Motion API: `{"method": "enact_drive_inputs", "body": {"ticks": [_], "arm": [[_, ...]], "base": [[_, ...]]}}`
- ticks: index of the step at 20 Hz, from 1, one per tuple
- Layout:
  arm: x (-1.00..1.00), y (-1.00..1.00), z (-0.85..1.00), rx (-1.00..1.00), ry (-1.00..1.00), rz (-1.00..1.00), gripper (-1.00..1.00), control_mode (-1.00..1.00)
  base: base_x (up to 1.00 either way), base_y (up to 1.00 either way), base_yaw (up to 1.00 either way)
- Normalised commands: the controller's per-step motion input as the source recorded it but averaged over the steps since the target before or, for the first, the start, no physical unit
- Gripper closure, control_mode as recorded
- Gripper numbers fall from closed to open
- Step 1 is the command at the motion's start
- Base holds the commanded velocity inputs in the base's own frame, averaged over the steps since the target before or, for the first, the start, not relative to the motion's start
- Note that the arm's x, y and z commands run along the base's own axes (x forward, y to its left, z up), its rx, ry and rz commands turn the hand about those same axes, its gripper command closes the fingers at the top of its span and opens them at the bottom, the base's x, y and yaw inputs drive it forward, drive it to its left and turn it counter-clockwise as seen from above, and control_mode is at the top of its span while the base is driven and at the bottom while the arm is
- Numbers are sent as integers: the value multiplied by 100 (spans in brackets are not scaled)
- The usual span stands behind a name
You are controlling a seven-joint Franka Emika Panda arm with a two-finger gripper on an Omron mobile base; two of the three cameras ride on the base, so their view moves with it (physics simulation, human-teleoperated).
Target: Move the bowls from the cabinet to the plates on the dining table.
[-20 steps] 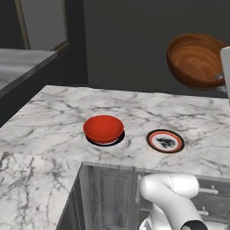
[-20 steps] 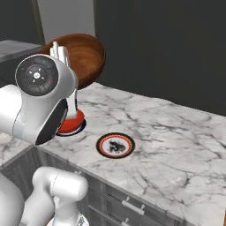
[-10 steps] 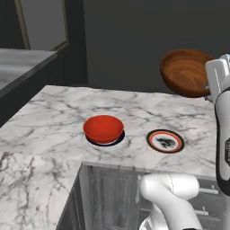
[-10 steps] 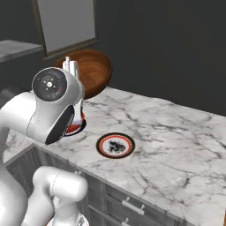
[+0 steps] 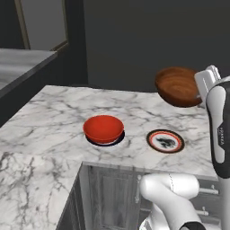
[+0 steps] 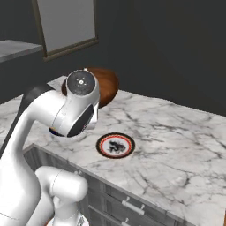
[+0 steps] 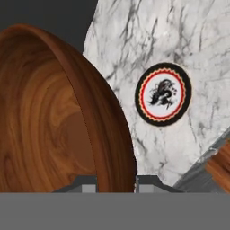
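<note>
No legible text, brand or numeral appears — the small dark marking on the white forearm [image 5: 219, 131] is too blurred to read, and the plate [image 7: 163, 94] carries a dark emblem only — no lettering.

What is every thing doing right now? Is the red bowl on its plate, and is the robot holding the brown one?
red bowl: upright, resting on a plate on the dining table.
brown bowl: held up in the air, tilted, above the table.
white plate with dark rim: flat on the table, nothing on it.
gripper: shut on the brown bowl's rim.
</note>
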Motion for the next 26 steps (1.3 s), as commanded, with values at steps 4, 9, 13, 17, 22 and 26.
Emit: {"method": "enact_drive_inputs", "body": {"ticks": [4,9,13,17,22,26], "arm": [[32,-14,-30,1,14,10,100,-100],[39,-14,-23,5,1,11,100,-100],[31,-15,-45,1,5,13,100,-100],[25,-19,-50,0,8,13,100,-100],[22,-19,-36,-2,4,13,100,-100],[22,-20,-33,-2,5,12,100,-100]], "base": [[0,0,0],[0,0,0],[0,0,0],[0,0,0],[0,0,0],[0,0,0]]}}
